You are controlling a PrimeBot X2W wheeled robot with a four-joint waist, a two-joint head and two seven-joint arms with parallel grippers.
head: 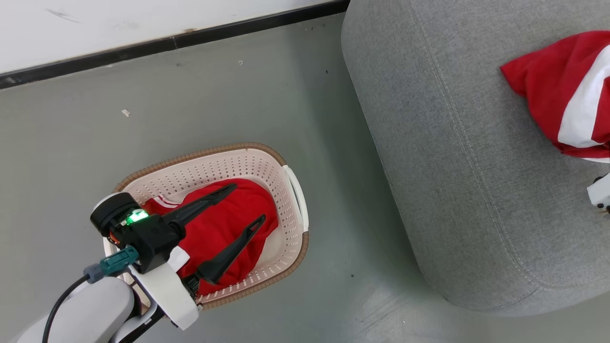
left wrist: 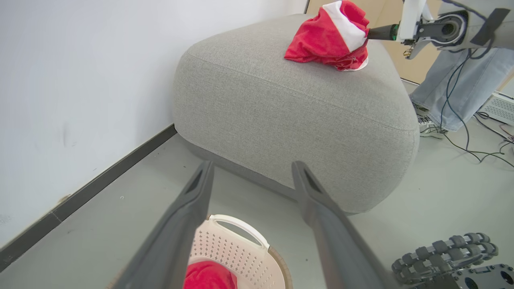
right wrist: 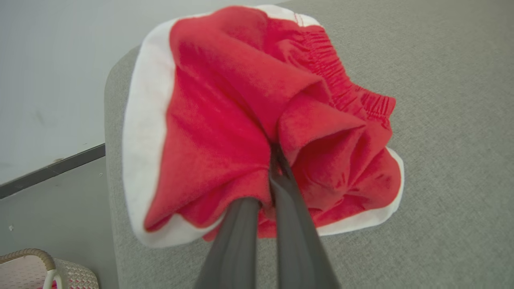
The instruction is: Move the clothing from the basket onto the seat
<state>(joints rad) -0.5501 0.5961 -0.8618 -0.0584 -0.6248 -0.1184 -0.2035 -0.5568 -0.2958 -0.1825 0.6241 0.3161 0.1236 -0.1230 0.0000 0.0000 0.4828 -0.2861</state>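
On the seat point(head: 476, 166), at the upper right of the head view, one garment point(head: 562, 90) lay bunched in a heap, so I judged the task about half done. The right gripper point(right wrist: 275, 160) had its two fingers point(right wrist: 241, 224) pressed together on a fold of this piece, in the middle of the right wrist view; it was not yet let go. Its lower edge touched the seat, though I could not tell if all of it rested there.

At the lower left of the head view the basket point(head: 214, 166) stood on the floor point(head: 190, 95), apart from the seat, with the other garment point(head: 224, 228) lying in its bottom. The left gripper point(head: 248, 202) hung over it with the fingers spread wide, holding nothing.

What was left, to my judgement, was to release the first piece and then carry the second one across.

The clothing was bright red, soft and wrinkled, with broad white panels. Thin white stripes showed on the piece in the basket, and a gathered elastic band on the piece on the seat.
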